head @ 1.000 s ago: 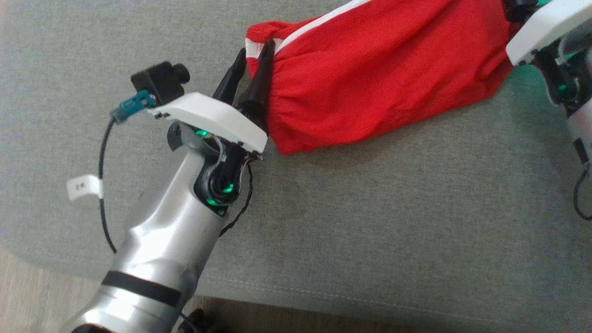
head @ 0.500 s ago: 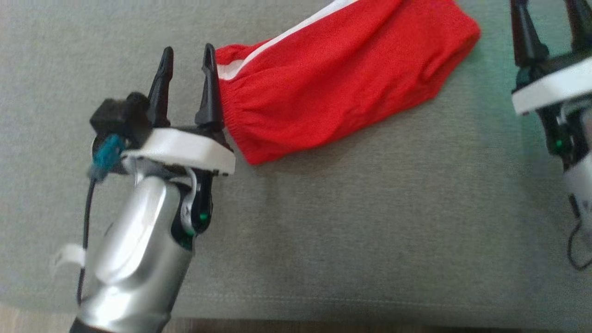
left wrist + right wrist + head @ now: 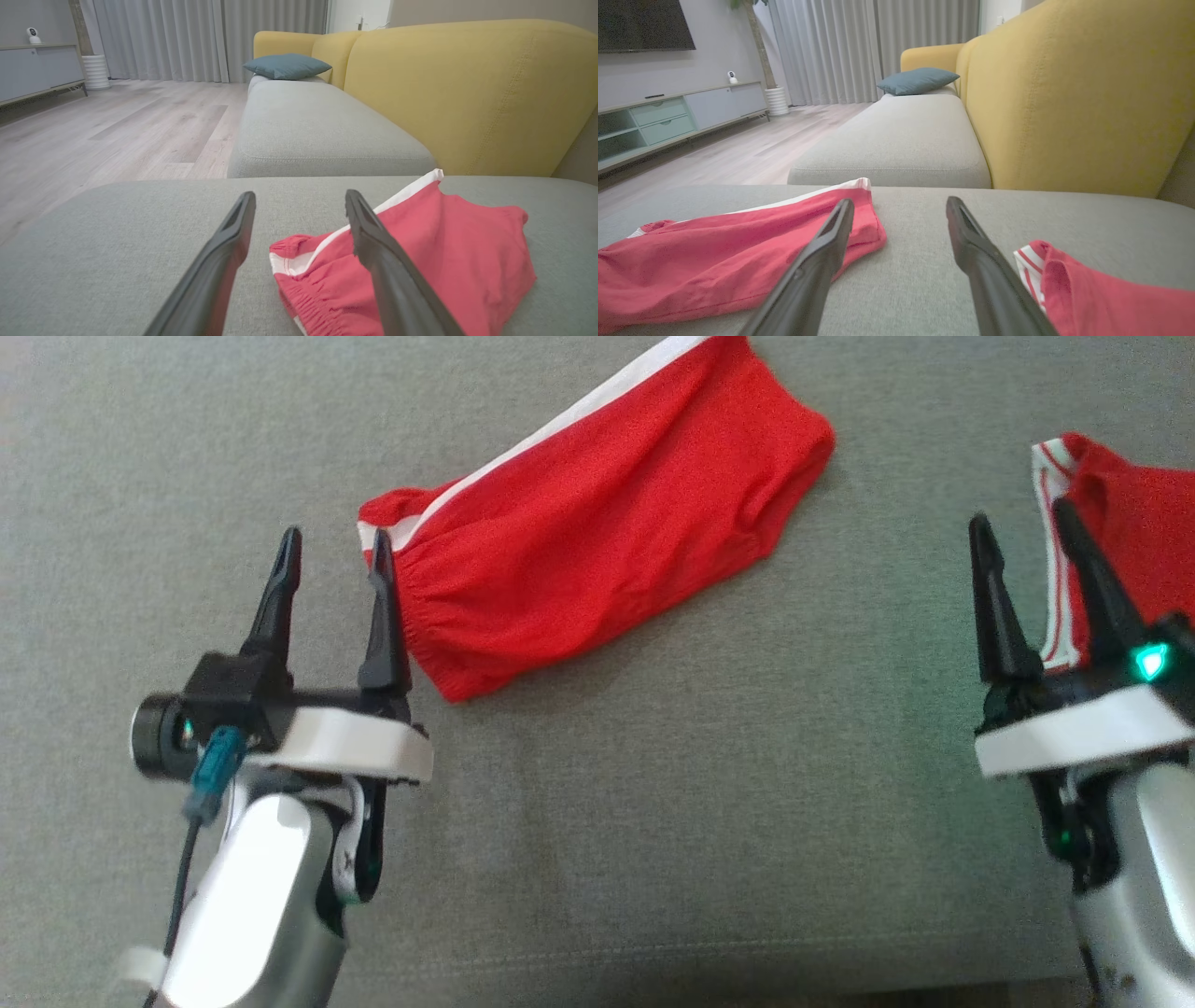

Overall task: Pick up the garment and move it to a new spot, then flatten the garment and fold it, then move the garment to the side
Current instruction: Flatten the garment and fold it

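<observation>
The garment [image 3: 597,532], red shorts with a white side stripe, lies folded on the grey seat cushion [image 3: 653,803], its elastic waistband toward my left gripper. My left gripper [image 3: 331,537] stands open just left of the waistband, and its right finger overlaps the cloth's edge in the head view. In the left wrist view the garment [image 3: 444,247] lies behind the right finger of the open gripper [image 3: 300,193]. My right gripper [image 3: 1019,513] is open, well to the right of the garment. Its own view shows the garment [image 3: 714,252] at the left, and nothing lies between the fingers of the gripper [image 3: 900,200].
A second red piece of clothing with white stripes [image 3: 1120,513] lies at the right edge, just beyond my right gripper. The yellow sofa back [image 3: 467,93] rises behind the cushion. A blue pillow [image 3: 286,65] sits on the far seat. The wooden floor [image 3: 117,135] is beyond the cushion's edge.
Both grippers have drawn back from the garment's ends and stand apart from it. The head view has shifted, so the garment sits more to the left and the second red piece shows.
</observation>
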Tool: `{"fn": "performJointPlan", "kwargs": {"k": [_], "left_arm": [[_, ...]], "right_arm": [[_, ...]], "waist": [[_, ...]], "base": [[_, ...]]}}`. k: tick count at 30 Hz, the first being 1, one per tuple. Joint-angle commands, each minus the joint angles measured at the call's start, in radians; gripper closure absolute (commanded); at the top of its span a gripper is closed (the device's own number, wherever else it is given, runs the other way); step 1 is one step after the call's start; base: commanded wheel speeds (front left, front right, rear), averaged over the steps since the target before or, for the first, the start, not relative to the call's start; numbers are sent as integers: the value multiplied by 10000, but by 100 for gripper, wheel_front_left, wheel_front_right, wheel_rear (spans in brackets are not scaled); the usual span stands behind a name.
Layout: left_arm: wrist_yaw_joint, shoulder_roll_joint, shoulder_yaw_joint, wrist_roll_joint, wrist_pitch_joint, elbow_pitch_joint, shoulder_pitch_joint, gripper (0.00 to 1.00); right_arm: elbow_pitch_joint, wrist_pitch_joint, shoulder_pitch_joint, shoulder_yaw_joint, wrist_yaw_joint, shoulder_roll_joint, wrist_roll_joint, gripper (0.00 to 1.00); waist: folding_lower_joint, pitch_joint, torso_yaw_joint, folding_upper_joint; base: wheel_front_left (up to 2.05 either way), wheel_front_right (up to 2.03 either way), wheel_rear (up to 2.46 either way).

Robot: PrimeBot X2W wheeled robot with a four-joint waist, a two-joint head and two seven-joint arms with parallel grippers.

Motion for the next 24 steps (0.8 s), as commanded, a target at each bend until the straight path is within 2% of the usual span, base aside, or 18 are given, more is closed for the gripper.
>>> {"fn": "performJointPlan", "kwargs": {"k": [1,11,24], "left_arm": [[45,242,433,56,-50,-340,-14,0],[79,118,739,224,-50,-376,757,0],[-117,-93,1036,492,-51,-349,683,0]], "right_arm": [[-587,158,262,-20,35,81,-141,0],[-2015,953,1424,-586,35,704,-595,0],[-2321,1228,1429,-759,35,736,-624,0]], "waist": [[0,-147,-152,-1],[0,-316,-318,-1],[0,-149,-282,-1]], "base": [[0,0,0],[0,0,0],[0,0,0]]}}
